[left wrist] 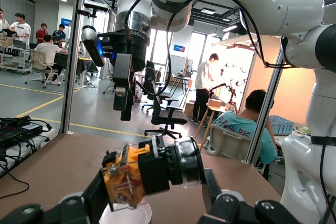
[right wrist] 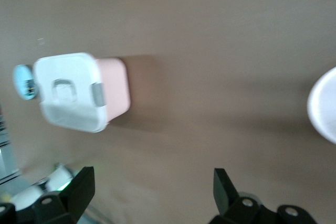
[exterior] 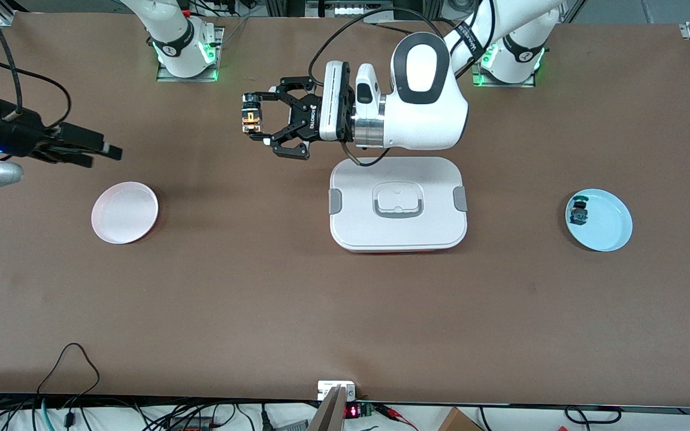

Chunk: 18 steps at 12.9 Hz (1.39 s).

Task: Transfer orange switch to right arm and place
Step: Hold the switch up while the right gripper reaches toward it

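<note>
Orange and black, the orange switch [exterior: 251,120] sits pinched between the fingers of my left gripper [exterior: 256,120], which are closed tight on it, held in the air over bare surface [exterior: 345,311] between the two arm bases, near the white lidded box [exterior: 398,203]. My right gripper [exterior: 100,151] hangs over the surface at the right arm's end, above the white plate [exterior: 124,212], its fingers spread wide with nothing in them. As I judge it, the pick-up is done; the handover to my right gripper and the placing, presumably on the white plate, are both left. I count one orange switch, one white plate, one lidded box, one blue plate [exterior: 599,219] toward the left arm's end, and one small dark part [exterior: 578,212] lying on it.
</note>
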Available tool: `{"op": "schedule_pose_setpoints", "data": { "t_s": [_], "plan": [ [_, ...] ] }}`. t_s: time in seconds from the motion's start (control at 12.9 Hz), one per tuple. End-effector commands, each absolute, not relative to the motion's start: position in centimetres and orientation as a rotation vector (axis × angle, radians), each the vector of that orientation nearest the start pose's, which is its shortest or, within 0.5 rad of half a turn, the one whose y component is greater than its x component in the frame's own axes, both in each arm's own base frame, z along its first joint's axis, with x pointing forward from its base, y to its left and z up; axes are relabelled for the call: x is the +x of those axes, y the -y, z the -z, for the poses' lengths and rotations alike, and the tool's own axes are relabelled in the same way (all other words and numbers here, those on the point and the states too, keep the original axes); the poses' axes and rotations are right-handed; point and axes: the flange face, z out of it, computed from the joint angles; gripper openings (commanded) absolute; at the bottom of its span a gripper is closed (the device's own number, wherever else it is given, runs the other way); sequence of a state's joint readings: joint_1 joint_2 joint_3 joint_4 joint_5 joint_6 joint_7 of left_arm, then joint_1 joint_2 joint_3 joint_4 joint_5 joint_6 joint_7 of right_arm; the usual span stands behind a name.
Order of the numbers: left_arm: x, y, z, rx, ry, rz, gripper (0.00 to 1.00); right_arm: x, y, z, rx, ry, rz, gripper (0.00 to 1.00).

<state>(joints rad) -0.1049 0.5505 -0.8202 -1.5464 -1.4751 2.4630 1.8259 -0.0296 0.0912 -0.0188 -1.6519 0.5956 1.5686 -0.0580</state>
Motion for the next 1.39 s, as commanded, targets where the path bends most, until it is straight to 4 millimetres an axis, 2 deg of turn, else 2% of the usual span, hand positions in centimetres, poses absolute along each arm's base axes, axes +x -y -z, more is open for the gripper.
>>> {"op": "schedule_pose_setpoints", "data": {
  "t_s": [0.0,0.15,0.31,0.54,0.85,1.08,1.24,1.31],
  "plan": [
    [52.0,50.2,-47.3,1.318,1.118,-0.999,0.00,59.0,-3.2,-52.4,-2.245,-0.089,-0.301,1.00],
    [52.0,50.3,-47.3,1.318,1.118,-0.999,0.00,60.2,-2.9,-49.9,-2.128,-0.130,-0.335,1.00],
    [52.0,50.2,-47.4,1.317,1.120,-1.004,0.00,60.8,-3.7,-48.7,-2.025,-0.132,-0.368,1.00],
    [52.8,49.3,-47.4,1.326,1.112,-1.020,0.00,61.2,-6.3,-47.1,-1.815,-0.182,-0.436,1.00],
    [52.8,49.3,-47.5,1.326,1.111,-1.021,0.00,61.4,-9.5,-47.8,-1.696,-0.272,-0.521,1.00],
    [52.8,49.3,-47.4,1.325,1.113,-1.021,0.00,60.3,-12.2,-46.9,-1.648,-0.251,-0.575,1.00],
    [52.8,49.2,-47.3,1.319,1.133,-1.035,0.00,60.2,-14.2,-47.1,-1.620,-0.251,-0.586,1.00],
    [52.8,49.2,-46.9,1.309,1.159,-1.052,0.00,60.2,-14.8,-46.6,-1.607,-0.270,-0.585,1.00]
  ]
}}
